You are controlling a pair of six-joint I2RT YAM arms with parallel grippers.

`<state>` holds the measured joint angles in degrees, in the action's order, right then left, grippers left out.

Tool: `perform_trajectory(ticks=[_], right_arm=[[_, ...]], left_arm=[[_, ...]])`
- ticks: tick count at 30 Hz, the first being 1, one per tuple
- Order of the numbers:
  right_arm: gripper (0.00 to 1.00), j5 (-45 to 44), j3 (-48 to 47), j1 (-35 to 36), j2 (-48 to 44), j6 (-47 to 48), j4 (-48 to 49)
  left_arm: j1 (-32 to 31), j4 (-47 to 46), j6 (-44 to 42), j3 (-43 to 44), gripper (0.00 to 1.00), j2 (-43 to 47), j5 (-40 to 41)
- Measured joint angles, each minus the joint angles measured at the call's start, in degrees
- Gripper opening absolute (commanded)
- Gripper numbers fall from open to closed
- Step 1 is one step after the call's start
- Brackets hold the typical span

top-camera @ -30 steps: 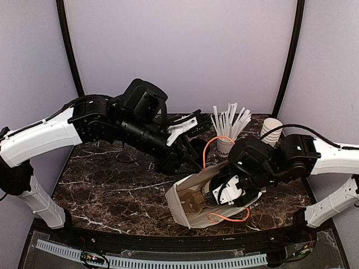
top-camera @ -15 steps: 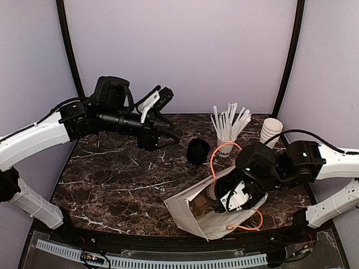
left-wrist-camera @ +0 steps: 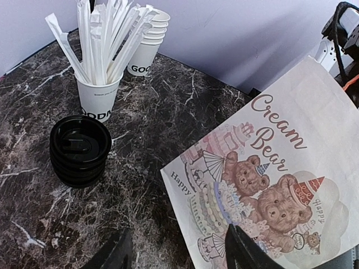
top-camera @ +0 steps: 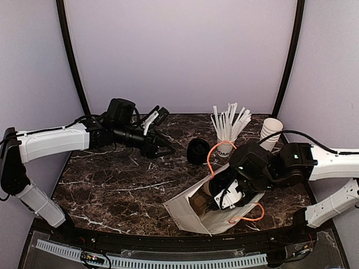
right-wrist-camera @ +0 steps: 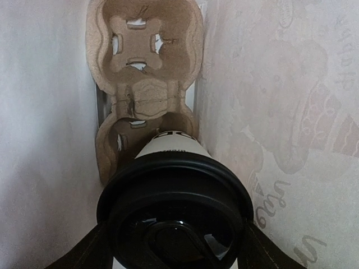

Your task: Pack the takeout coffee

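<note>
Seen from the right wrist, the takeout coffee (right-wrist-camera: 171, 154), a white cup with a black dome lid (right-wrist-camera: 174, 218), lies inside the paper bag (right-wrist-camera: 45, 112). Its base rests in the near pocket of a brown cardboard cup carrier (right-wrist-camera: 143, 56). My right gripper (right-wrist-camera: 174, 246) is shut on it, one finger on each side of the lid. From above, that gripper (top-camera: 217, 196) reaches into the mouth of the white bag (top-camera: 188, 216), which lies on its side. My left gripper (top-camera: 160, 147) hovers open and empty at the table's back left; the left wrist view shows one fingertip against the bare marble and the other over the lower edge of the bag's printed side (left-wrist-camera: 280, 168).
A stack of black lids (top-camera: 197, 151) stands behind the bag. A white cup of white sticks (top-camera: 225, 147) and a stack of lidless cups (top-camera: 271, 131) are at the back right. The bag's orange handles (top-camera: 212, 154) loop around the right arm. The table is dark marble (top-camera: 112, 185).
My left arm has drawn back from the bag's mouth to the back left, and its jaws have opened. My right gripper has stayed in the bag with the coffee while the bag shifted a little.
</note>
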<state>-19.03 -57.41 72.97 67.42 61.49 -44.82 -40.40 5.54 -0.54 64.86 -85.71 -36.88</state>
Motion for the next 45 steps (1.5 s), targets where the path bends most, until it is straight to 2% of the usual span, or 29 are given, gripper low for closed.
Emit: perform_trajectory(ticks=[19, 26, 38, 45], right_arm=[[0.71, 4.28, -5.77, -4.68, 10.43, -3.67, -0.94], [0.7, 6.97, -12.55, -5.64, 16.44, -6.56, -6.8], [0.68, 16.65, -24.3, -8.57, 25.22, -11.26, -18.78], [0.68, 18.6, -26.12, -9.27, 27.21, -12.11, -20.96]], left_arm=[[0.55, -3.74, 3.34, -1.57, 0.57, -1.07, -4.48], [0.72, -3.89, 3.78, -2.99, 0.57, -0.48, -4.74], [0.92, -4.24, 4.46, -7.45, 0.57, 4.04, -4.7], [0.94, -4.24, 5.05, -9.25, 0.57, 5.73, -4.59]])
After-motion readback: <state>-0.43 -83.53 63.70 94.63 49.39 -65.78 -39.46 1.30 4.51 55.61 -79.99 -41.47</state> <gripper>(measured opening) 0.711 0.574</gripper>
